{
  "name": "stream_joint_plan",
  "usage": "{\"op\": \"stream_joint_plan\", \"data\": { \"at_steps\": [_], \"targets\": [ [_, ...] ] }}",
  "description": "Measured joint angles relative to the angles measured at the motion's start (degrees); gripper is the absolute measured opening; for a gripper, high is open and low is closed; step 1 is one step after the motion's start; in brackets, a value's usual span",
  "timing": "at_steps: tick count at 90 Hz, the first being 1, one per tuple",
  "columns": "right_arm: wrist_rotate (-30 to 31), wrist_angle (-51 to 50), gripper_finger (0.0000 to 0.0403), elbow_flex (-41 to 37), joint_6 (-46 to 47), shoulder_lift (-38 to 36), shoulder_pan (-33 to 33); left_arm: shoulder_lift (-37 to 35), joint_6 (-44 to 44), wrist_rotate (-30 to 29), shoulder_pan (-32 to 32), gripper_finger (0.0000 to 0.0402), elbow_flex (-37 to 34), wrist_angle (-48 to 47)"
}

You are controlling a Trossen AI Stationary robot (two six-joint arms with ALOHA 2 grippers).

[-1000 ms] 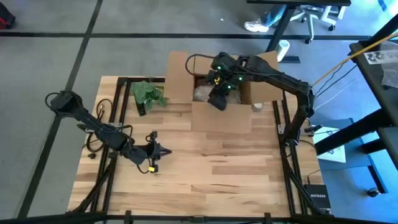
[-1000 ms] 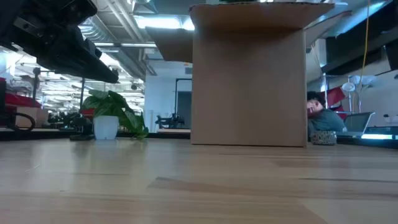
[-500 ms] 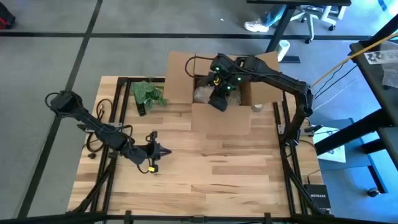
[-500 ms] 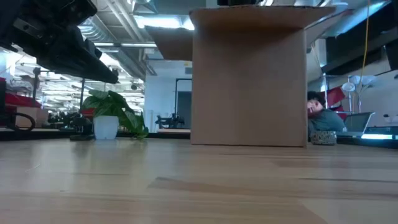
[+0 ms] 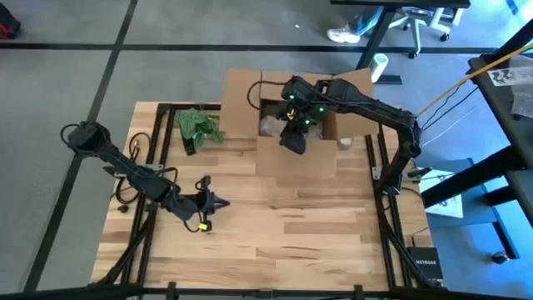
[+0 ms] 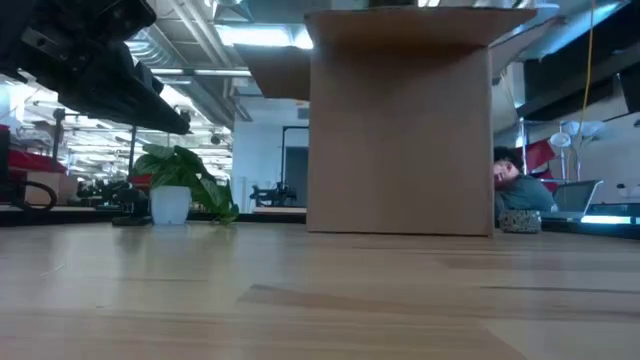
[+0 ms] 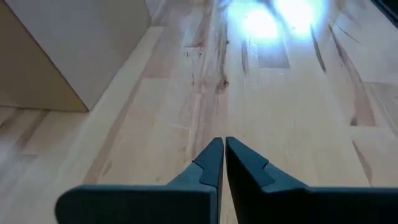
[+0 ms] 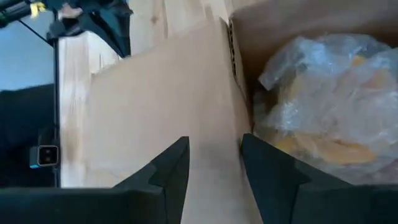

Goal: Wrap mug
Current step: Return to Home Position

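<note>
Right gripper (image 8: 214, 149) drawn back over box (image 5: 296, 163) front flap, jaws released, wrapped mug (image 8: 323, 106) resting inside, left gripper (image 7: 224, 152) unmoved, jaws clenched

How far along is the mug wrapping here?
Done: the wrapped mug lies inside the cardboard box. In hand: the right end effector, open, hangs over the box's front flap. Left: pulling that arm home; the left end effector sits shut over the table.

Black arms (image 5: 125, 171), wedge-fingered left pincer (image 7: 223, 142), green wrist lights (image 5: 304, 110)
</note>
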Motion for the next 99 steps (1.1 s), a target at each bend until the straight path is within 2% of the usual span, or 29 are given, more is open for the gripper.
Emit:
{"op": "stream_joint_plan", "data": {
  "at_steps": [22,29,36,42,46,70,80,99],
  "targets": [
    [2.57,-0.29,0.0136,-6.38,-2.62,-0.04,-0.02,0.00,0.51,0.00,0.00,0.0000,0.00,-0.01],
    [5.41,0.33,0.0128,-8.59,-2.89,-0.04,0.00,0.00,0.57,0.00,0.00,0.0000,0.00,-0.01],
    [7.99,0.92,0.0091,-9.88,-3.33,0.01,0.02,0.00,0.52,0.00,0.00,0.0000,0.00,-0.01],
    [7.56,2.07,0.0036,-10.50,-4.48,-0.13,0.07,0.00,0.51,0.00,0.00,0.0000,0.00,-0.01],
    [6.81,2.86,0.0018,-10.52,-5.75,-0.13,0.57,0.00,0.50,-0.01,0.01,0.0000,0.00,-0.01],
    [3.01,11.71,0.0005,-8.76,-4.83,0.09,5.78,0.00,0.42,-0.02,0.07,0.0000,0.00,0.06],
    [1.33,12.47,0.0003,-8.66,-5.01,0.09,8.08,0.00,-0.03,-0.02,0.07,0.0000,0.00,0.25],
    [6.53,13.62,0.0009,-8.66,-2.64,0.09,9.45,0.00,-0.62,-0.02,0.07,0.0000,0.00,0.23]
  ]
}}
